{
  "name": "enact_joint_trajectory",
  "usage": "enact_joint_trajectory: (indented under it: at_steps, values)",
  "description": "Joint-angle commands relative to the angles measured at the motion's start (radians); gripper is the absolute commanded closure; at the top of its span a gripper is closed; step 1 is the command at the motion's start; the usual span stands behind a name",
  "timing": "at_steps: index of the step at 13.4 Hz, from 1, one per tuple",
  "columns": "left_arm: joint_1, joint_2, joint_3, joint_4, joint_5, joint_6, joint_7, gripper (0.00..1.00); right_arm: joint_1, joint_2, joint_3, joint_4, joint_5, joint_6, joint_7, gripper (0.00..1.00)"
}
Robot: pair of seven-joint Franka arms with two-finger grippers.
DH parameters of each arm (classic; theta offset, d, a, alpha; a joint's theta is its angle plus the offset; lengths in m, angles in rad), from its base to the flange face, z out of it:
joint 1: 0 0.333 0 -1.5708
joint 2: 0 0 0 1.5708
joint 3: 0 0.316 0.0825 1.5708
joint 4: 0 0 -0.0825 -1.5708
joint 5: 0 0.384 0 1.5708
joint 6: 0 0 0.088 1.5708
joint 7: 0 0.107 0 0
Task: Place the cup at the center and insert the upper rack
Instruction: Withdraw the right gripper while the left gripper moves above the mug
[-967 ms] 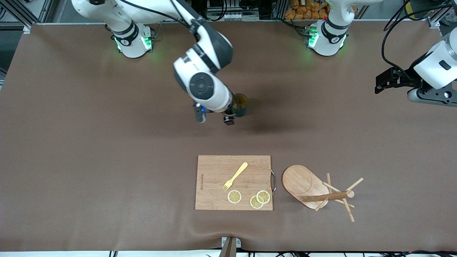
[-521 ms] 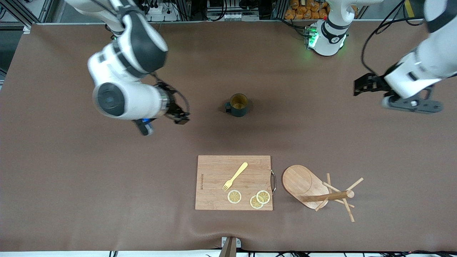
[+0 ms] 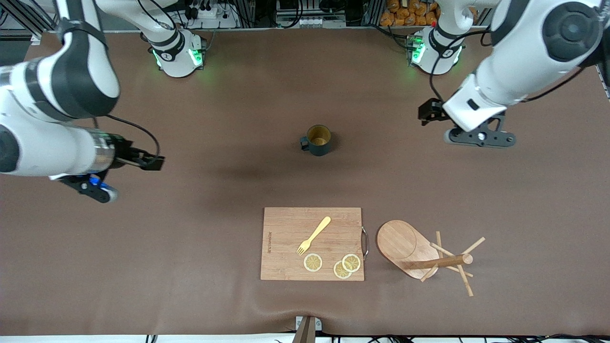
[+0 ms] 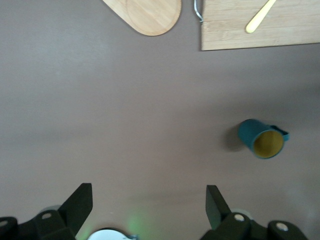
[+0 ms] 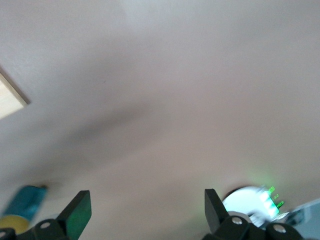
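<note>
Hanging wide open and empty over bare table, the right gripper (image 3: 143, 162) moves away to the left. Cup (image 3: 318, 139) stands upright mid-table, looks placed. Rack (image 3: 421, 255) lies toppled beside the board (image 3: 286, 243), while the left gripper (image 3: 429, 112), spread wide too, likely goes to the cup.

Robotics lab bench, brown-covered table (image 3: 143, 267), two arm bases (image 3: 177, 56) with green status lights, aluminium framing and cabling along the edge.

You won't get any readable text here; the cutting board (image 3: 312, 243) has a small dark printed mark along its edge toward the right arm's end, too small to make out. Nothing else carries legible labels or numbers.
</note>
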Motion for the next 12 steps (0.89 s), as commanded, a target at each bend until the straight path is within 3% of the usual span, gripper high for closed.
enact_joint_trajectory:
  at_steps: [1, 4, 7, 10, 12]
  values:
    - [-0.029, 0.042, -0.052, 0.014, -0.007, 0.045, -0.139, 0.00, -0.112, -0.052, 0.018, -0.023, -0.034, 0.005, -0.239, 0.00]
    - [-0.149, 0.149, -0.068, 0.152, 0.026, 0.049, -0.326, 0.00, -0.216, -0.078, 0.021, -0.026, -0.083, 0.052, -0.443, 0.00]
    - [-0.261, 0.157, -0.068, 0.155, 0.068, 0.065, -0.386, 0.00, -0.266, -0.144, 0.023, -0.122, -0.091, 0.110, -0.542, 0.00]
    - [-0.327, 0.231, -0.068, 0.192, 0.080, 0.173, -0.530, 0.00, -0.266, -0.383, 0.023, -0.500, -0.093, 0.377, -0.557, 0.00]
    - [-0.402, 0.258, -0.062, 0.194, 0.132, 0.206, -0.606, 0.00, -0.261, -0.393, 0.024, -0.511, -0.094, 0.405, -0.567, 0.00]
